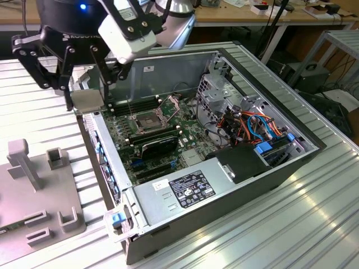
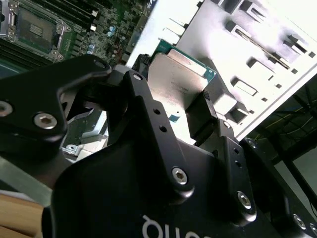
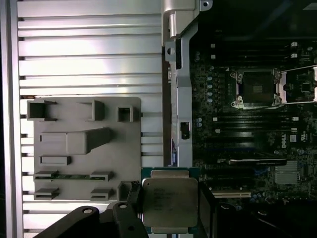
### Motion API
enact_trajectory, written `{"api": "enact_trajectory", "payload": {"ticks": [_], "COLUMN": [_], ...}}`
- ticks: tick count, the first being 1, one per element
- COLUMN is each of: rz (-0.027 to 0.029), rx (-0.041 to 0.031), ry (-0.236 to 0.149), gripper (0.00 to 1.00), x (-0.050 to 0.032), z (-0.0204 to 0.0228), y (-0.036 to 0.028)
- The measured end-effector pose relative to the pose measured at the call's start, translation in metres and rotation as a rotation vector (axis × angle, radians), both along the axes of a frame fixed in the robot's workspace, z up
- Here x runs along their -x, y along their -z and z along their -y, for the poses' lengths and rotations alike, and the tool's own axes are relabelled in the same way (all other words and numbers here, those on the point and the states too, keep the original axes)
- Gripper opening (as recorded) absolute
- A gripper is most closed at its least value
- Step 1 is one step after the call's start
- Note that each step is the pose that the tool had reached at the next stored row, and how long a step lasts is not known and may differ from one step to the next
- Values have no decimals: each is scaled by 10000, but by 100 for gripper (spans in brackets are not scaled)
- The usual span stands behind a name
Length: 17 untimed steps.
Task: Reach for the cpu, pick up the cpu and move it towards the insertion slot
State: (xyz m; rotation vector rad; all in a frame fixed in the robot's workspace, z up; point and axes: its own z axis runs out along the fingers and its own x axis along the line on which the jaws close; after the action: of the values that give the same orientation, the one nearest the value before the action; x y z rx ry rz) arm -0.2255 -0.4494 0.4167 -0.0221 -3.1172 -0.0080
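Clamping the cpu (image 3: 170, 202) between closed fingers, the gripper (image 1: 85, 92) hangs beside the open computer case (image 1: 269, 73) housing the insertion slot (image 1: 147, 120).

A workshop or lab: opened computer case (image 1: 224, 140) on ribbed metal bench (image 1: 314, 224) (cluttered worktables (image 1: 252, 14) behind).

Open computer case and grey fixture plate on a ribbed tabletop

A ribbed silver aluminium tabletop (image 1: 314, 224) carries an open dark metal computer case (image 1: 280, 174) with a green motherboard (image 1: 168, 131) inside it. At the case's near end lies a silver power supply box (image 1: 179, 193); orange and blue cables (image 1: 255, 126) bunch toward the exterior view's right. A flat grey fixture plate with raised holders (image 1: 33, 196) sits beside the case on the exterior view's left, and also appears in the first wrist view (image 3: 86, 148).
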Motion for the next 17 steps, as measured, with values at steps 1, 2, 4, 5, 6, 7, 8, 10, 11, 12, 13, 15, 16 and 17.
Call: {"api": "enact_trajectory", "payload": {"ticks": [1,2,4,5,6,7,8,10,11,12,13,15,16,17], "rz": [0,-1,0,1,1,0,0,0,0,0,0,0,0,0], "rx": [0,0,0,-1,-1,0,0,0,0,0,-1,0,0,0], "ry": [1,2,0,0,1,1,1,1,2,1,-1,2,1,-1], "gripper": [55,55,55,55,55,55,55,55,55,55,55,55,55,55], "x": [-38,-81,-157,-206,-239,-293,-331,-422,-477,-514,-553,-631,-692,-729], "z": [-1,-1,-2,-2,-2,-2,-2,-3,-3,-3,-3,-3,-3,-3], "y": [2,3,8,10,12,14,16,19,21,22,24,26,28,29]}}
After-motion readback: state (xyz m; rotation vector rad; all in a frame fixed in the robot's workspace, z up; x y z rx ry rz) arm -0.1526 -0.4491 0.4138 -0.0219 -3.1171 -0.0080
